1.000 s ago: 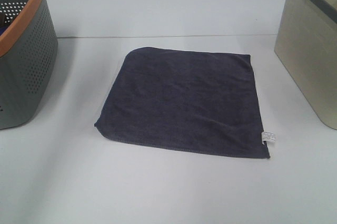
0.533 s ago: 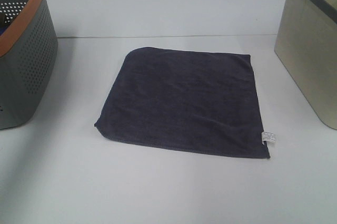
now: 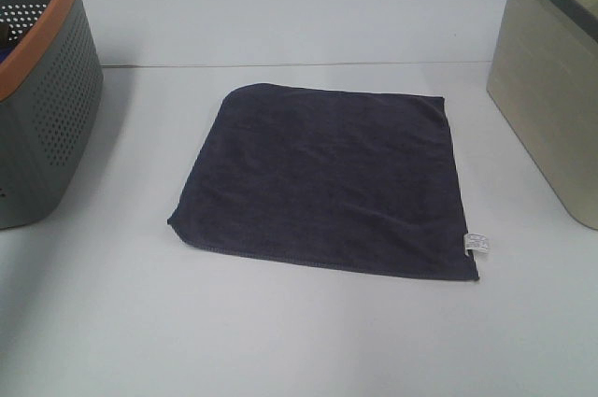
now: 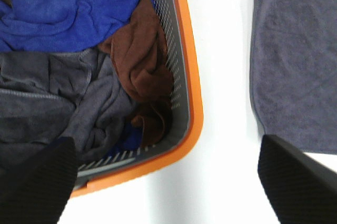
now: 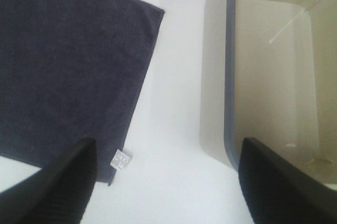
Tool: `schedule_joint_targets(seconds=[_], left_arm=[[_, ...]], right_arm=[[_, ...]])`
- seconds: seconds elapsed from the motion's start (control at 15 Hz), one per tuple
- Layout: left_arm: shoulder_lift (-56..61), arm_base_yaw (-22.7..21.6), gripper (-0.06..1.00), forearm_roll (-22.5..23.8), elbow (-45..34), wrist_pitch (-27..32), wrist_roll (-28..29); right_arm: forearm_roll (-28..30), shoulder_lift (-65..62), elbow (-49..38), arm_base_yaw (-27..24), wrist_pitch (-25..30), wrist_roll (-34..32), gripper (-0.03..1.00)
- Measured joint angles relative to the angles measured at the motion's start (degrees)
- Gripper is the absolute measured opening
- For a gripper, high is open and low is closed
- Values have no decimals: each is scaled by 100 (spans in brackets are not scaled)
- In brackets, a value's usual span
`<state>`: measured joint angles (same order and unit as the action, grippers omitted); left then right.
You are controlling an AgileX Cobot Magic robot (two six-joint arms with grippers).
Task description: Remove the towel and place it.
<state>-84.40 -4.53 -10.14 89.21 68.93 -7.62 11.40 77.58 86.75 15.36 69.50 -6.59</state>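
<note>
Lying flat, towel (image 3: pixel 327 177) sits between both end effectors (image 4: pixel 166 182) (image 5: pixel 166 182), both spread open.

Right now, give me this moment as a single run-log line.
towel: flat on table, untouched | left gripper: open above orange-rimmed basket | right gripper: open beside beige bin | step: grasp not begun

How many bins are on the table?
2. A grey, orange-rimmed basket stands left of the towel, with cloths inside; a beige bin stands right of it. Others may sit beyond the frame.
</note>
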Motion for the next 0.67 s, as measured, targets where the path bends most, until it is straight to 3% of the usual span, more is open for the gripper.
schedule_joint_targets(seconds=[0.27, 0.67], left_arm=[[1547, 0, 87, 6, -1748, -350, 126], [4332, 0, 87, 0, -4354, -1243, 126]], right_arm=[[-264, -1513, -1805, 0, -6, 361, 74], [-510, -3833, -4108, 0, -1003, 418, 74]])
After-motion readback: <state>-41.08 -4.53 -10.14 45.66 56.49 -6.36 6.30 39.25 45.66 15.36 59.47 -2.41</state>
